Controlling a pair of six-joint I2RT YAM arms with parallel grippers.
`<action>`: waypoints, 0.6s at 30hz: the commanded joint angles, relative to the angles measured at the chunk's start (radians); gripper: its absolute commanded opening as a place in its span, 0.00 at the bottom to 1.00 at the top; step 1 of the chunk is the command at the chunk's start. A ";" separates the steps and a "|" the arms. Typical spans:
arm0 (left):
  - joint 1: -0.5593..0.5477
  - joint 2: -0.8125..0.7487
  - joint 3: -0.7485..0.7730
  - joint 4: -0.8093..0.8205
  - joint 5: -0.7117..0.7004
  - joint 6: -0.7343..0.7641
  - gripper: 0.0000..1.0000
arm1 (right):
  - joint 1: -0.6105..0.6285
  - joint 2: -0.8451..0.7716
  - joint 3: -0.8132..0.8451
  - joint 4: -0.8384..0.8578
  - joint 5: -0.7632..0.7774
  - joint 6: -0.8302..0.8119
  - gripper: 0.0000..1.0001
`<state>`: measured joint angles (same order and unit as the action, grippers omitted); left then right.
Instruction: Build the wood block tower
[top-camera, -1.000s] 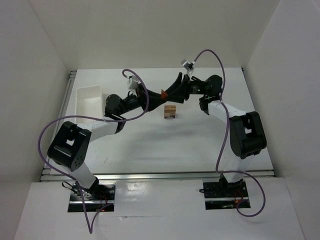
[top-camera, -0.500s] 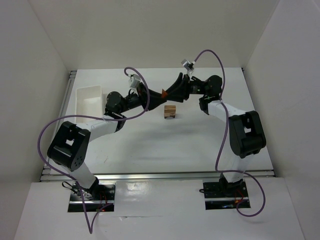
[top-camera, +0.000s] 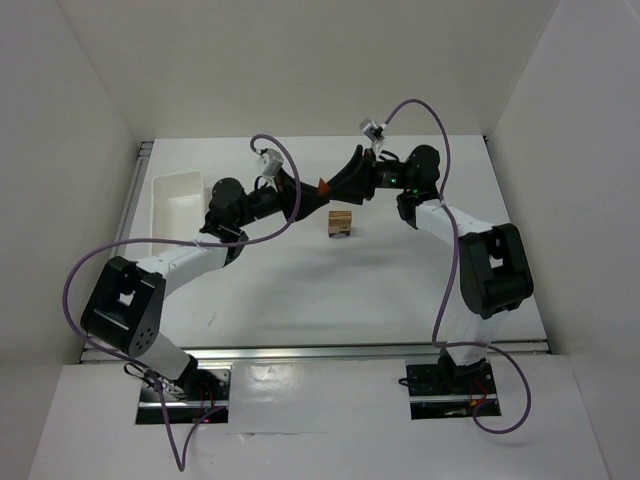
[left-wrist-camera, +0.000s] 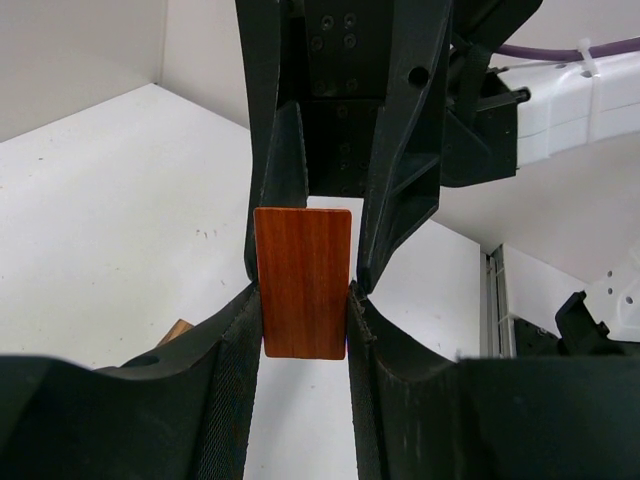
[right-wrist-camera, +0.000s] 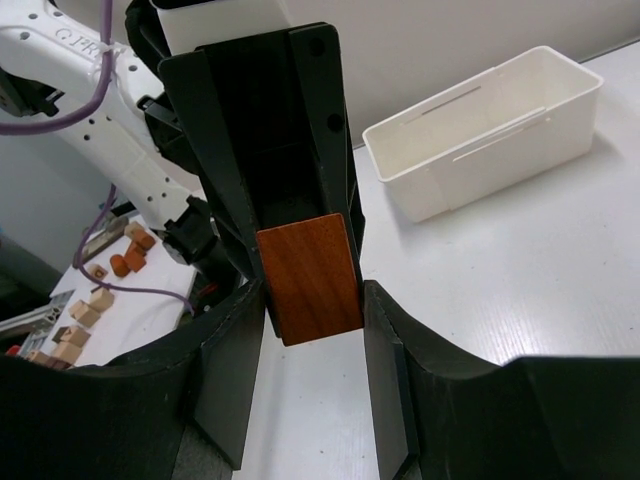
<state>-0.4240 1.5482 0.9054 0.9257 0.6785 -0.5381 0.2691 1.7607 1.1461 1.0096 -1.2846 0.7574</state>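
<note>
The orange-red roof piece (left-wrist-camera: 304, 282) is up in the air between my two hands, above the tabletop (top-camera: 400, 290) and a little to the far left of the tower (top-camera: 341, 223). The tower itself stands near the middle of the tabletop, a short stack of tan and dark blocks with nothing on top.

My left hand (left-wrist-camera: 305, 294) is partly closed, with both fingers pressed flat on the sides of the roof piece at one end. My right hand (right-wrist-camera: 312, 290) meets it nose to nose from the right and is closed to about the same width on the other end. Both wrist views show its fingers against the wood, so I judge that both hands grip the piece at once. The white tray (right-wrist-camera: 490, 130) sits well off to the left and plays no part here.

I read this step as a mid-air handover of the roof piece, the last block to go on.

Next, one hand has to let go and back straight away without twisting the block. The other hand then carries it over the tower, turns it point-up and lowers it squarely, since a nudge could topple so small a stack.
</note>
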 joint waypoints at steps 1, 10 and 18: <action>-0.004 -0.052 -0.010 -0.001 -0.002 0.049 0.09 | 0.002 -0.066 0.026 -0.065 0.077 -0.084 0.00; -0.004 -0.053 0.010 0.038 0.035 0.018 0.00 | 0.002 -0.047 0.035 0.018 -0.005 -0.041 0.00; -0.004 -0.053 0.038 -0.136 -0.011 0.082 0.29 | -0.007 -0.075 0.055 -0.135 0.025 -0.170 0.00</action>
<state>-0.4244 1.5330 0.9115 0.8413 0.6834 -0.5003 0.2714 1.7409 1.1465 0.8936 -1.2980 0.6491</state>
